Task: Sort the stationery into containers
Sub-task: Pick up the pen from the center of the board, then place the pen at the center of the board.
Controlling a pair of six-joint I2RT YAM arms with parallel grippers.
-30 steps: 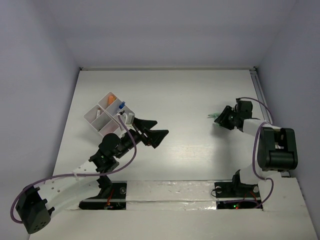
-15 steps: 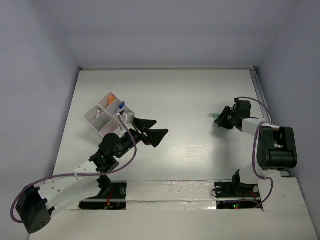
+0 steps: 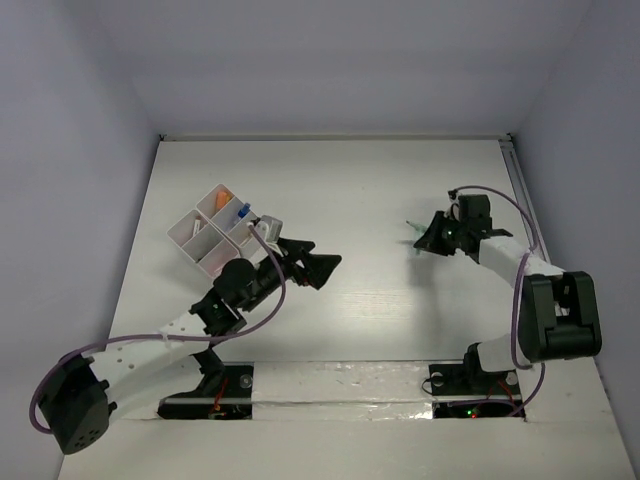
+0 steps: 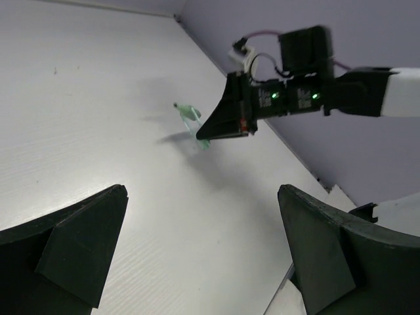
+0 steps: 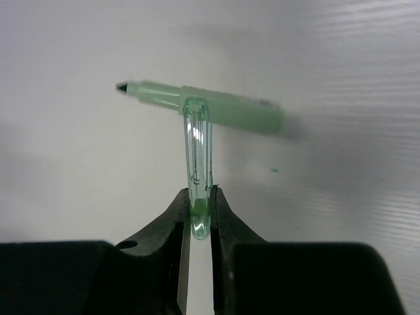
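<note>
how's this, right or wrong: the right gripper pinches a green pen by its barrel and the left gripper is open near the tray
Not quite: the right gripper pinches the green pen by its clip, not its barrel; the right wrist view shows it. The left gripper is open near the tray.

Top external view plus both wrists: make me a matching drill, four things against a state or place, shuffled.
1. left tool
2. right tool
3. white plastic compartment tray
4. small orange piece

A. shut on the clip of the pale green translucent pen
B. on the left half of the table
C. open, holding nothing
D. inside a far tray compartment

Pairs: 1-C, 2-A, 3-B, 4-D
</note>
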